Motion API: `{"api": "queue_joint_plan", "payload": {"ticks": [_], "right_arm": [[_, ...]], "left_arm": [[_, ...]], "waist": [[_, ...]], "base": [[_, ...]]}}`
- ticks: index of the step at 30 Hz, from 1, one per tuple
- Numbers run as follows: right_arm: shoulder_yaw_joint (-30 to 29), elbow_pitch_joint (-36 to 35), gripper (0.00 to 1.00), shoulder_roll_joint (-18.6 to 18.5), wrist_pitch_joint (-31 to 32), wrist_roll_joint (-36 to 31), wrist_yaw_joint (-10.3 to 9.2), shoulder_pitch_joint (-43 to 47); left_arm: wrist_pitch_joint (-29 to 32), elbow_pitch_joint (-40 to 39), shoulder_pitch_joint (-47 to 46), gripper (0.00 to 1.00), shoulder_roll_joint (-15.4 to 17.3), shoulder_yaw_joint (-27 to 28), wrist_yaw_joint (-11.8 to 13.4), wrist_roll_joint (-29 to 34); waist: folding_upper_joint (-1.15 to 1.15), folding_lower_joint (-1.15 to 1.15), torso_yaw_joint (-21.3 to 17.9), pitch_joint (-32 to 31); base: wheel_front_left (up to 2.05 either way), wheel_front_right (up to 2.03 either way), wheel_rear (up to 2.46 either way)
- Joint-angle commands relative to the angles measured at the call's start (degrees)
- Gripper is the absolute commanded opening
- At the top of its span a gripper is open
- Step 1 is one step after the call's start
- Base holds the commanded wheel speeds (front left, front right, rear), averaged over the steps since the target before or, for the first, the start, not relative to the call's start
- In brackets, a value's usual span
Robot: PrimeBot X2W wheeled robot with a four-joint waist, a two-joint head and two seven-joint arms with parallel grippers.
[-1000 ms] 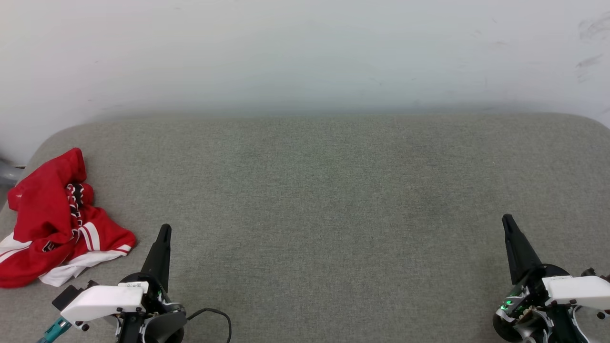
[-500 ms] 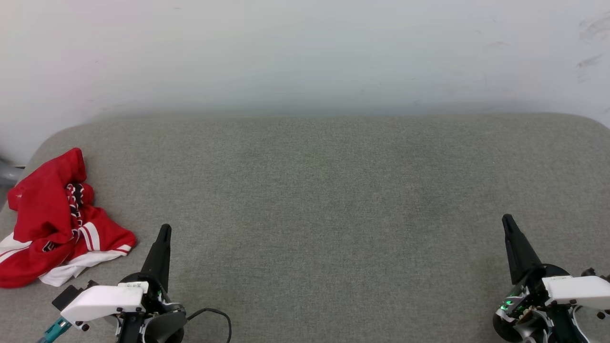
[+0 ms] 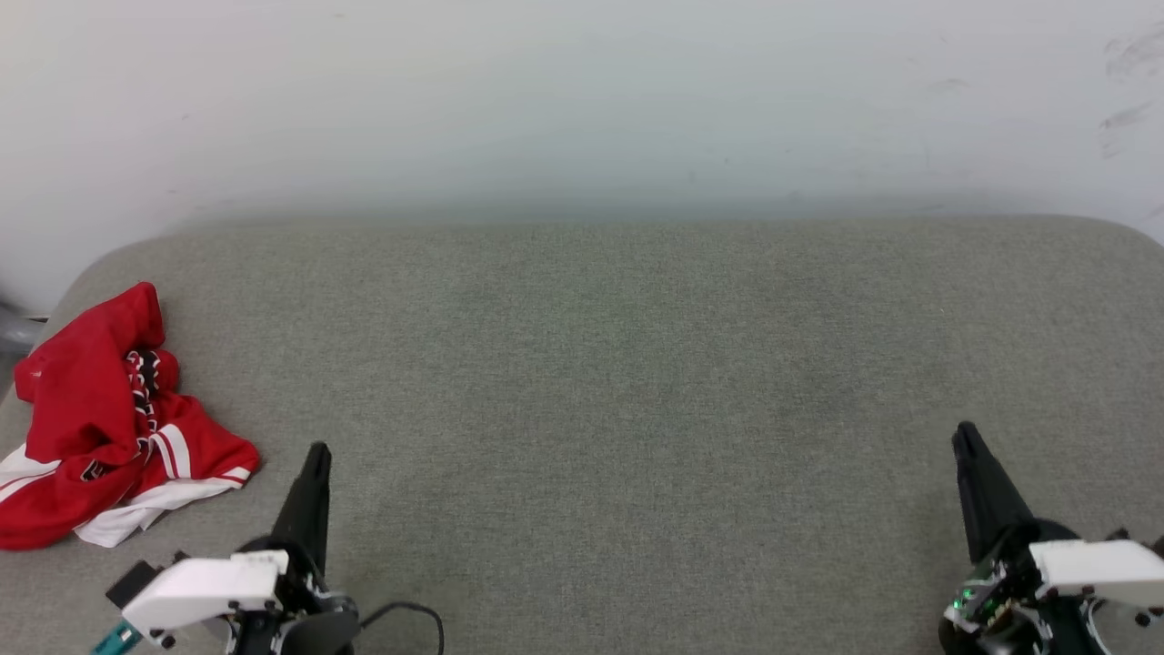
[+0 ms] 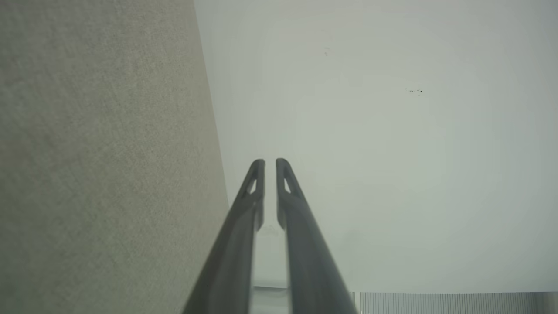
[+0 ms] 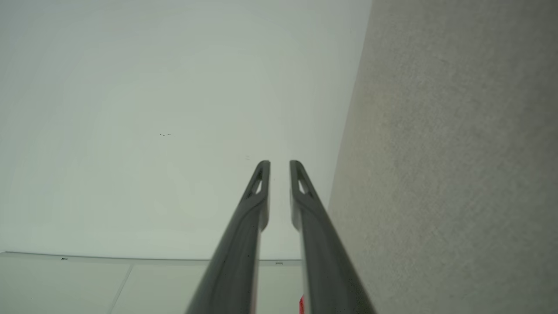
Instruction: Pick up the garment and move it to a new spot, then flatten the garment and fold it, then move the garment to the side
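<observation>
My left claw (image 3: 316, 452) sits at the lower left of the head view, fingers a narrow slit apart with nothing between them. My right claw (image 3: 964, 435), at the lower right, is likewise barely parted and empty. The shirt (image 3: 100, 428) lies crumpled at the far left edge of the frame, on the rounded corner of the grey bench (image 3: 591, 382). It is near my left claw but not touching it.

The worst risk, I think, is that corner. If I come in with so narrow a gap, the tips may shove the heap instead of biting it, and it could slide off the left side. A bite on one loose layer would lift the shirt in a twisted bunch, making it harder to flatten. My right claw is well apart from it, so it can't steady anything soon.
</observation>
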Motion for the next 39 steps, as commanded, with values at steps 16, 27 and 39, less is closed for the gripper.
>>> {"api": "queue_joint_plan", "payload": {"ticks": [16,27,39], "right_arm": [[2.8,-4.6,1.0,0.0,-4.3,-3.5,0.0,1.5],[4.0,-7.8,1.0,-0.4,-7.0,-20.4,0.0,1.7],[4.8,-10.5,1.0,-0.6,-7.9,-42.9,0.0,2.3]], "left_arm": [[-4.3,-4.9,0.8,1.0,0.1,-3.9,0.0,1.8],[-6.9,-8.2,0.9,1.0,2.1,-7.5,0.0,14.2],[-9.5,-9.9,1.6,1.0,1.9,-7.8,-0.1,32.8]], "waist": [[0.0,0.0,0.2,0.0],[0.0,0.0,0.5,-0.1],[0.0,0.0,0.7,-0.3]], "base": [[0.0,0.0,0.0],[0.0,0.0,0.0],[0.0,0.0,0.0]]}}
